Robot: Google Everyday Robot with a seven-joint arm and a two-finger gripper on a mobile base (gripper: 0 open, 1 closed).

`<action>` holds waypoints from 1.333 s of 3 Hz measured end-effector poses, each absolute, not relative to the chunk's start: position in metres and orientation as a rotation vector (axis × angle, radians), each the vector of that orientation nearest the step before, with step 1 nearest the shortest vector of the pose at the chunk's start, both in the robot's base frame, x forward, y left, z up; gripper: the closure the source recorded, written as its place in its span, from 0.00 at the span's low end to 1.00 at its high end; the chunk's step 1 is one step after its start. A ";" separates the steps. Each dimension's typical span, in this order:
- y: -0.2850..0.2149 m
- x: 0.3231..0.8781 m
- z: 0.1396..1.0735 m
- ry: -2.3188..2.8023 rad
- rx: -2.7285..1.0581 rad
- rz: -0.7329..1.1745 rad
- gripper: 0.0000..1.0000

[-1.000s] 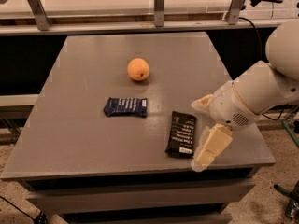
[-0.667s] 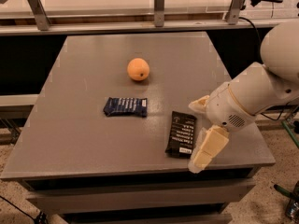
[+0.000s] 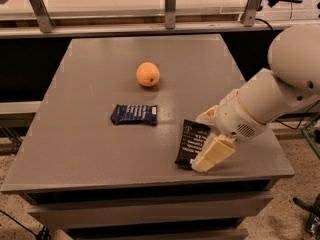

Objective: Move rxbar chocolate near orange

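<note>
Gripper point(image 3: 204, 140) is low at the table's point(image 3: 75, 149) near-right corner, over the right edge of the rxbar chocolate point(image 3: 190, 141). Pincer is spread: one cream finger at the bar's far-right corner, the other across its near-right corner. It isn't pinching anything yet. I read that as bracketing the bar end to end, ready to close along its length.

Bar lies flat, long axis running near-to-far and slightly tilted, close to the near edge. Being flat on the surface, I expect a low pinch with little to bite on, which is likely why the fingers are right down at table level.

Orange point(image 3: 148, 74) is far-left of the bar and well apart from it, sitting on open table near the middle.

Blue wrapper bar point(image 3: 134, 114) lies flat between them, left of the rxbar and on the near side of the orange. A straight line to the orange passes just off its right end, so I'd carry the bar lifted, or approach the orange from its right side.

Other risks: the orange is round and will roll if nudged, and the arm point(image 3: 270, 96) comes in from the right.
</note>
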State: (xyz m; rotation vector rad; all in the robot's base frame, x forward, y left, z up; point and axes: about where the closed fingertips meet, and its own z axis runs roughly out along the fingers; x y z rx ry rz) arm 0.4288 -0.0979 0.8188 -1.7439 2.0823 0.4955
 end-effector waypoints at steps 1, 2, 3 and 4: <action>-0.098 0.429 0.822 2.082 -1.744 0.496 0.65; -0.098 0.429 0.827 2.082 -1.744 0.496 0.87; -0.098 0.429 0.827 2.082 -1.744 0.496 1.00; -0.105 0.441 0.841 2.084 -1.729 0.450 1.00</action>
